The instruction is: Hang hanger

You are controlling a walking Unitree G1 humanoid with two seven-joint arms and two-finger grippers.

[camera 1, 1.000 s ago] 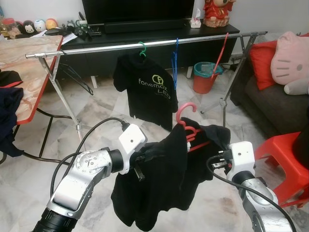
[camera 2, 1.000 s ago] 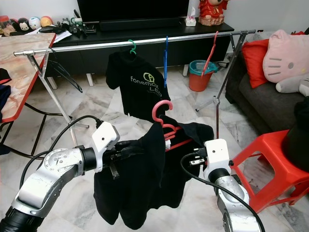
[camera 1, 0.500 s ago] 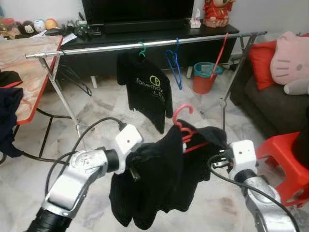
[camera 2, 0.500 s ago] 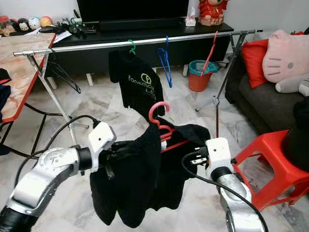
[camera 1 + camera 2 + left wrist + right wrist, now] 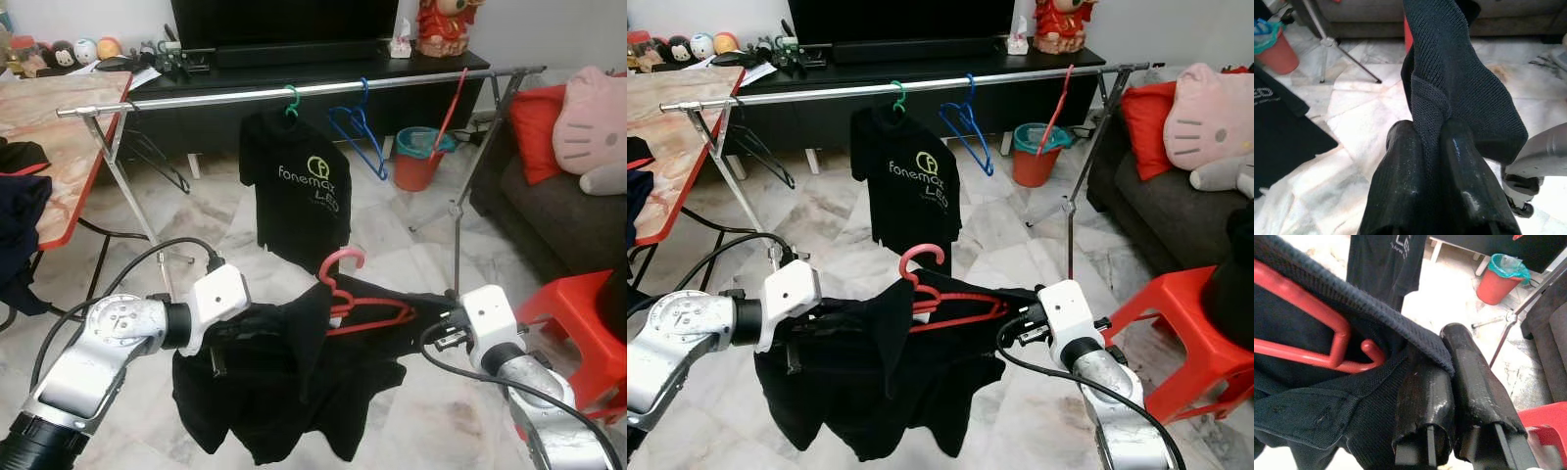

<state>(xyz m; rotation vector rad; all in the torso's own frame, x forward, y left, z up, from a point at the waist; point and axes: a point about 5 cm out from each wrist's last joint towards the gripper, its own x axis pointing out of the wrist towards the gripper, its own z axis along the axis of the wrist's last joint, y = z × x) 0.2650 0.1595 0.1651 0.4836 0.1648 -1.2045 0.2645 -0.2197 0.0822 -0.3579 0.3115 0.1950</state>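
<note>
Hanger: red, half inside a black shirt, held low between both arms, well short of the rail.
Left gripper: fingers pinched on a fold of shirt.
Right gripper: fingers clamped on shirt cloth just beside the hanger's end.
Rail: already bears a printed tee and a blue hanger.
Done: shirt half on hanger, lifted.
Left: getting hanger's other end into shirt, raising hook onto rail, letting go.

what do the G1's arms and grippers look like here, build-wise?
Both arms are silver metal with rounded joint housings. A boxy white wrist module sits behind the left gripper and right gripper. Loose black cables loop from the wrists back along the forearms. Fingers are long, black, glossy and scuffed.
</note>
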